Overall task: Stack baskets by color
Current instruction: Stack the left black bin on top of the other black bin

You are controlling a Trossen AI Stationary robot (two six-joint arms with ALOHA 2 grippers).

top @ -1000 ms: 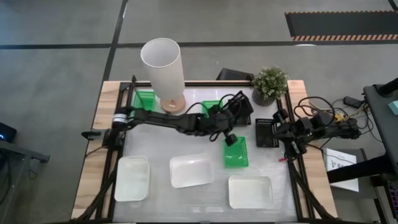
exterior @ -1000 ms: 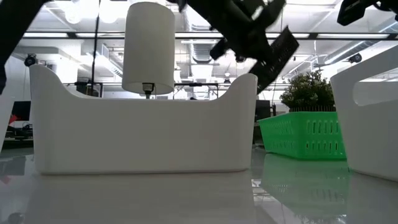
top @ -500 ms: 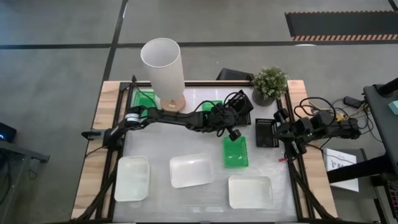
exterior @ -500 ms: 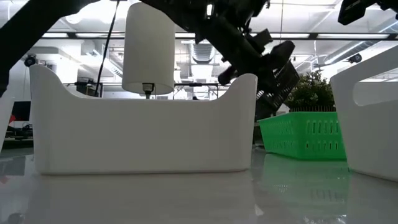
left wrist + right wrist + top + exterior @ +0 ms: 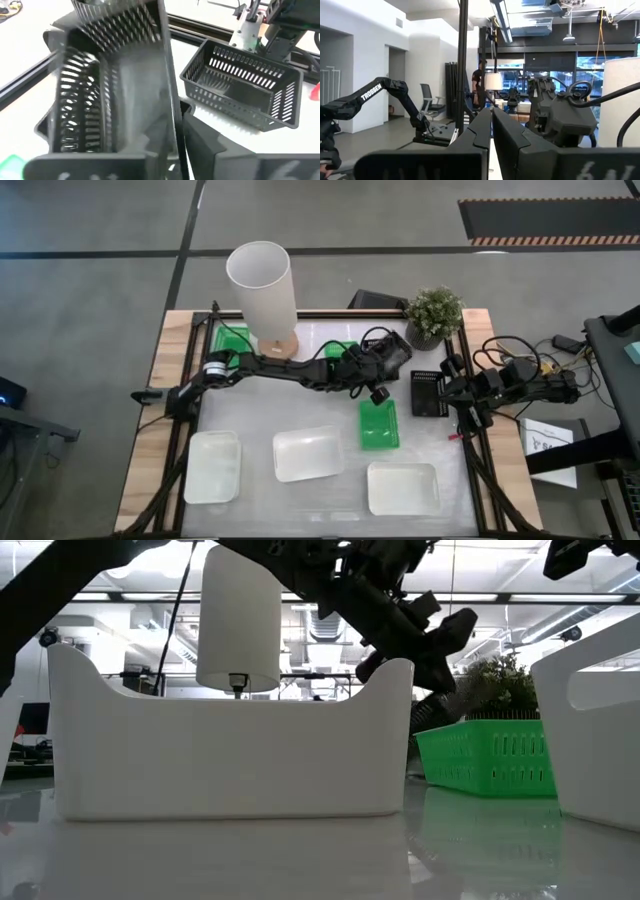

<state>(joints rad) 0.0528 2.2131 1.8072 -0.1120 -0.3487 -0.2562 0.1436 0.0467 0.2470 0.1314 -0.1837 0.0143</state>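
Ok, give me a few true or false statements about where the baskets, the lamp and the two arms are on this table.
1. Three white baskets lie across the front of the table. True.
2. The lamp stands at the table's front edge. False: it stands at the rear, towards the left.
3. A black basket lies next to the right gripper at the right side. True.
4. The green basket near the middle sits inside a white one. False: it lies alone on the table.
5. The left gripper is at a second black basket towards the rear. True.
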